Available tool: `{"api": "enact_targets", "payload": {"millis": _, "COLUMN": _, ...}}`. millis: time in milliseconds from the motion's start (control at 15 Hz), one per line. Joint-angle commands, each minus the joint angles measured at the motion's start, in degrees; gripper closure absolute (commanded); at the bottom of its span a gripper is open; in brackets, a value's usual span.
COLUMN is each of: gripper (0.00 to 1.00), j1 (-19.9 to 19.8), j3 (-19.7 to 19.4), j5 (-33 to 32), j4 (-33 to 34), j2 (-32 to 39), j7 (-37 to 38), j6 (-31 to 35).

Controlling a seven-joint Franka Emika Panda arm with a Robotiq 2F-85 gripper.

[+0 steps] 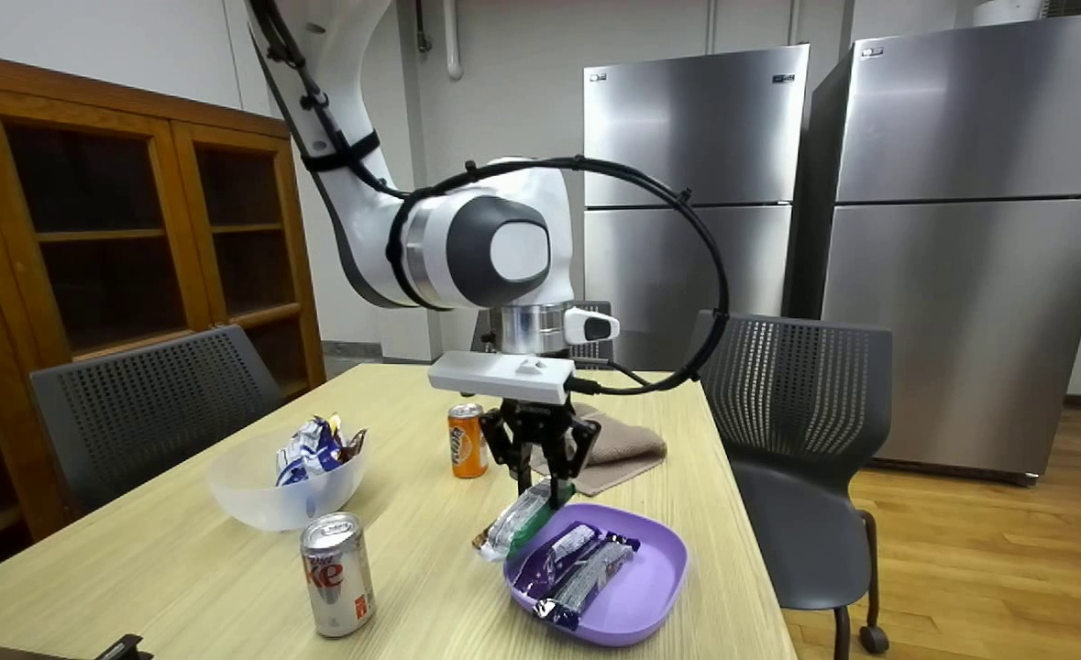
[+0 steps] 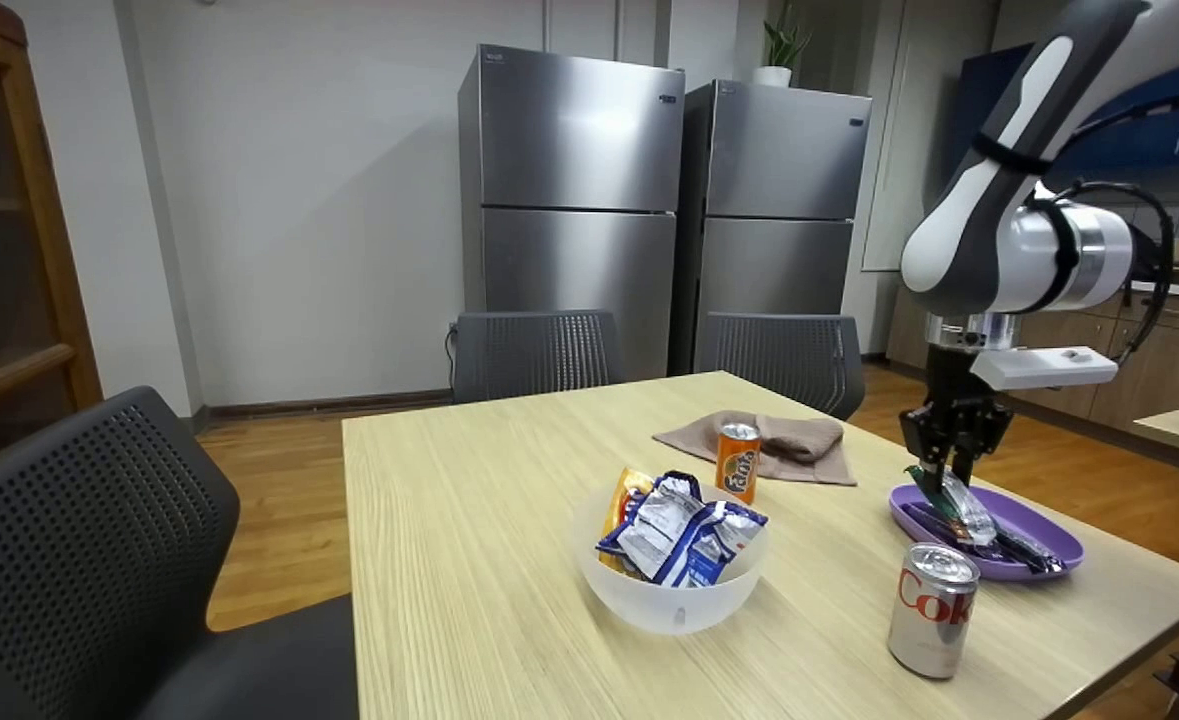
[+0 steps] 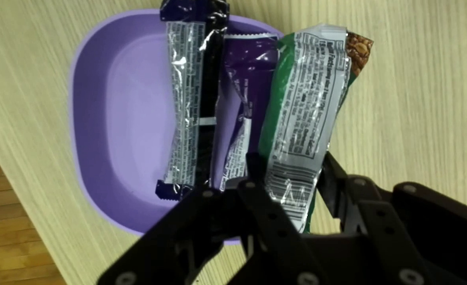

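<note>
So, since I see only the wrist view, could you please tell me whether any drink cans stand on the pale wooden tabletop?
Observer: Yes, both exterior views show a silver metal Coke can and an orange metal Fanta can, each cylindrical and upright.
Operator: Thank you; is there any container besides the purple rounded plastic tray by the tool?
Observer: Yes, a translucent whitish round plastic bowl holds shiny multicoloured crinkled packets.

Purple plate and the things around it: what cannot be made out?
Green bar: front turned away, wrist view.
Plate: rim partly hidden by green bar and hand, wrist view.
Bowl: inside bottom hidden by packets and its wall, both exterior views.
Coke can: fine print too small, both exterior views.
</note>
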Motion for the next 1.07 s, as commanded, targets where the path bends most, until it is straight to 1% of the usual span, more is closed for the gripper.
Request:
{"api": "enact_targets", "payload": {"millis": 0, "gripper": 0.87, "j1": -1.5, "j3": -1.2, "j5": -3.2, "j4": 4.4, "j2": 3.4, "j7": 0.5, "j6": -2.4}}
{"api": "enact_targets", "payload": {"millis": 200, "gripper": 0.87, "j1": -2.6, "j3": -2.5, "j5": -4.7, "j4": 6.8, "j2": 5.0, "j7": 0.1, "j6": -3.7}}
{"api": "enact_targets", "payload": {"millis": 533, "gripper": 0.87, "j1": -5.2, "j3": -3.0, "j5": -4.6, "j4": 10.7, "j2": 7.2, "j7": -0.5, "j6": -6.6}}
{"api": "enact_targets", "payload": {"millis": 800, "gripper": 0.87, "j1": -6.0, "j3": -3.6, "j5": -4.8, "j4": 13.4, "j2": 9.3, "j7": 0.2, "j6": -8.3}}
{"api": "enact_targets", "payload": {"millis": 1000, "gripper": 0.87, "j1": -5.8, "j3": -3.9, "j5": -5.5, "j4": 14.5, "j2": 10.4, "j7": 0.7, "j6": -8.9}}
